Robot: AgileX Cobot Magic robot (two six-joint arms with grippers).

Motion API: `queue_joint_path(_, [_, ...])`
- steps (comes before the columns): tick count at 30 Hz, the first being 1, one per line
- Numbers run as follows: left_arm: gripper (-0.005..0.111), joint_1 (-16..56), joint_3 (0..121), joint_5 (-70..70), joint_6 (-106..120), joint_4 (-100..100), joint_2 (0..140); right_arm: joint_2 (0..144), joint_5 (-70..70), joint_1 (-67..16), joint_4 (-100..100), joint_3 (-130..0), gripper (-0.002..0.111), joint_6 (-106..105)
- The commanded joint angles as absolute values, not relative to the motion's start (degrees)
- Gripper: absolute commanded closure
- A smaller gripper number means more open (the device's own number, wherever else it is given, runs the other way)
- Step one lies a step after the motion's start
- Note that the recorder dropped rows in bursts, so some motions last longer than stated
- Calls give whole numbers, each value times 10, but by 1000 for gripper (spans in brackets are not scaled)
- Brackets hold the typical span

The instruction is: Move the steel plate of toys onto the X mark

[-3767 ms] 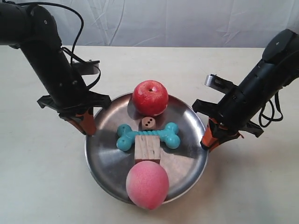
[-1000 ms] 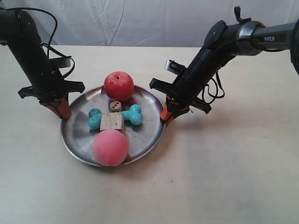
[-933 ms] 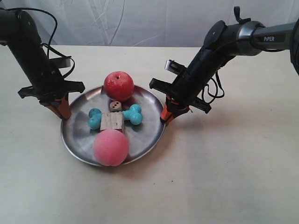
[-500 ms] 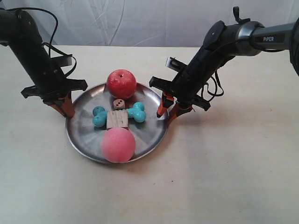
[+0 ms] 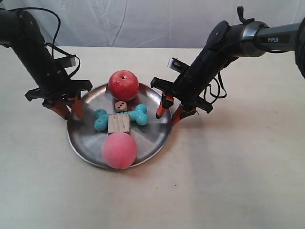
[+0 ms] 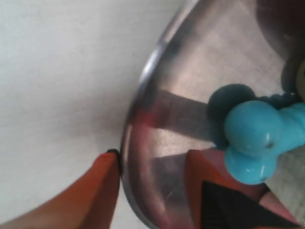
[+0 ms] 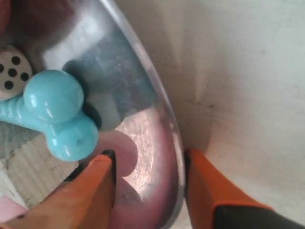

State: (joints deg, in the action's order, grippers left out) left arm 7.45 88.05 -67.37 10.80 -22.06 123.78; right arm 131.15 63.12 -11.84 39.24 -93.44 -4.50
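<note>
The steel plate (image 5: 90,138) rests on the table with the toys in it: red apple (image 5: 123,85), pink peach (image 5: 119,150), teal bone (image 5: 141,115), wooden cube (image 5: 119,123) and brown die (image 5: 121,106). My left gripper (image 5: 68,108) is open, one finger outside the plate's rim (image 6: 138,100) and one inside, near the bone (image 6: 252,138). My right gripper (image 5: 169,112) is open too and straddles the opposite rim (image 7: 162,105), beside the bone (image 7: 57,114), die (image 7: 12,71) and cube (image 7: 33,167). No X mark shows in any view.
Pale tabletop surrounds the plate on all sides, with a white cloth backdrop (image 5: 152,24) behind. A tiny dark speck (image 5: 175,185) lies on the table in front of the plate. Cables hang from both arms.
Both grippers were shut on the plate's rim a second ago. The right one opened first, then the left. The plate shifted slightly to the right and now lies let go.
</note>
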Motion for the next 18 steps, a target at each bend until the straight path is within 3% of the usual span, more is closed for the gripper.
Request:
queue_joint_path(1, [51,82,883,-680,104,-241,1237,1305,633,-122,415,-940,64,-49])
queue_joint_path(6, [44,82,883,-684,104,-232,1237,1305,630,-122,403,-940,64,-49])
queue_joint_path(18, [45,82,883,-693,86,-191,1221,1305,647,-121,263,-940,65,-24])
